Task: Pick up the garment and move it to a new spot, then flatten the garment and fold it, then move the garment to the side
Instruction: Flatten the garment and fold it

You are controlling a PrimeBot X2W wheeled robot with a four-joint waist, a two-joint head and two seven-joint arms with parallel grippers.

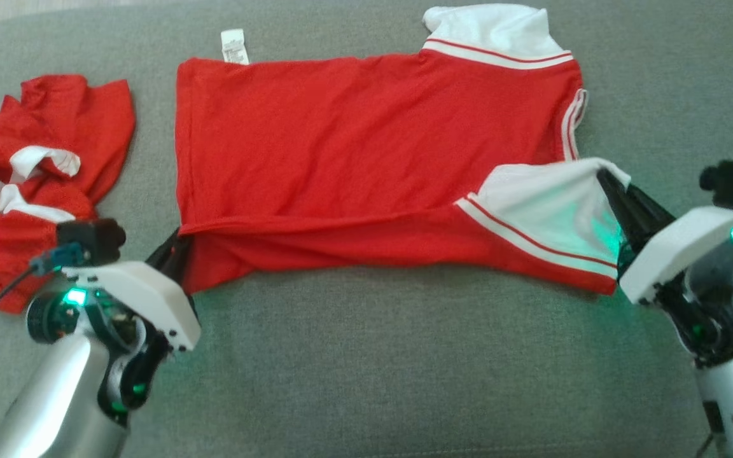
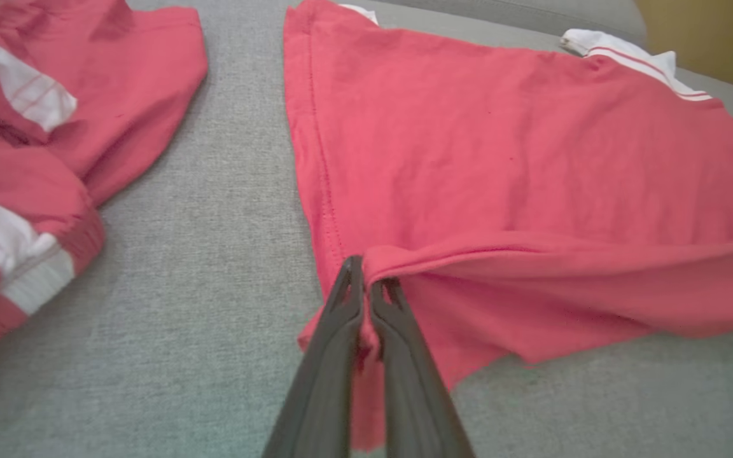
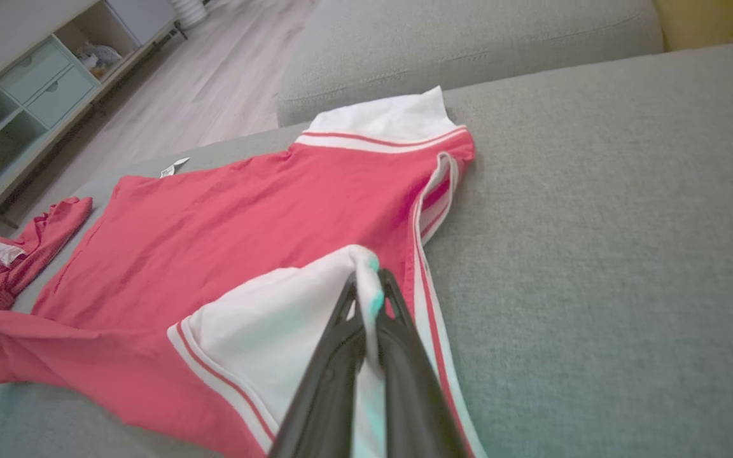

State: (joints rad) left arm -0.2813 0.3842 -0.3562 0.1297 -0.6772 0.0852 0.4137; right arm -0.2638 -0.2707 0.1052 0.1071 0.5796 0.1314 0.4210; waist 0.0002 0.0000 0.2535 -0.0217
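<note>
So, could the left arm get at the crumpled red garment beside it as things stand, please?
Probably not yet: the crumpled garment lies close with bare cushion between, but the left gripper is shut on the hem of the spread shirt.

Head cam looks down; wrist cams sit close behind left tool [image 2: 366, 286], right tool [image 3: 366, 283] — all share the garment [image 1: 366, 146].

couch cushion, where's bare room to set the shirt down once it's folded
Widest bare patch of cushion: the near strip in front of the red shirt, between left gripper and right gripper. Another lies right of the shirt's neckline. Crowded at left: only a narrow gap separates the shirt from the crumpled red garment.
</note>
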